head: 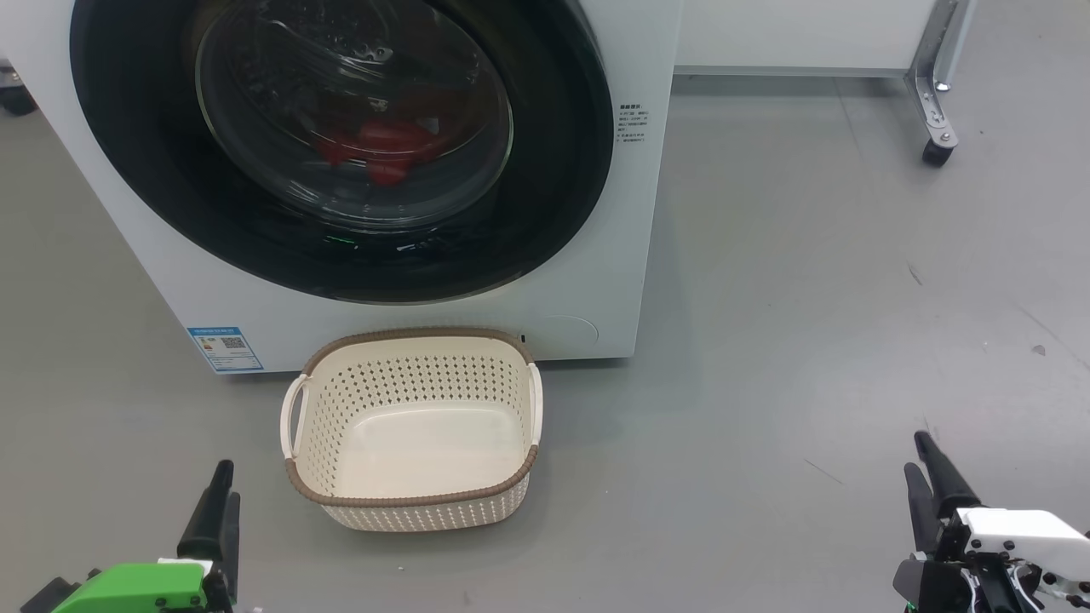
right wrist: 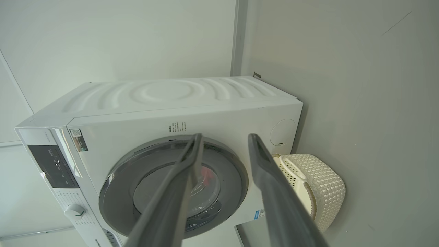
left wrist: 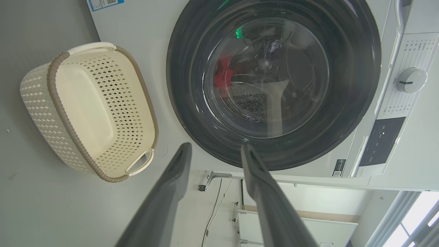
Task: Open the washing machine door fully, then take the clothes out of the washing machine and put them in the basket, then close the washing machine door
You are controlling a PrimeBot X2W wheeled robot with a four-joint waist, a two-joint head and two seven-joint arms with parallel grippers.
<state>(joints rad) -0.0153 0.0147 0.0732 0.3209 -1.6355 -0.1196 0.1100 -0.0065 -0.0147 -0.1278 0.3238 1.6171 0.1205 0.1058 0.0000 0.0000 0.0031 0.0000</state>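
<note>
Behind the shut door [head: 145,162] lie clothes [head: 387,146], maybe two; left end effector [left wrist: 216,147] and right end effector [right wrist: 225,136], wide, empty, could slip on that shiny door.

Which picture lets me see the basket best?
The head view: the basket sits whole, seen from above, showing both handles and its empty inside. The left wrist view also shows the basket whole, but turned sideways. In the right wrist view the right gripper hides part of it.

Glossy washing machine door [head: 341,128], matt plastic basket [head: 426,511]
</note>
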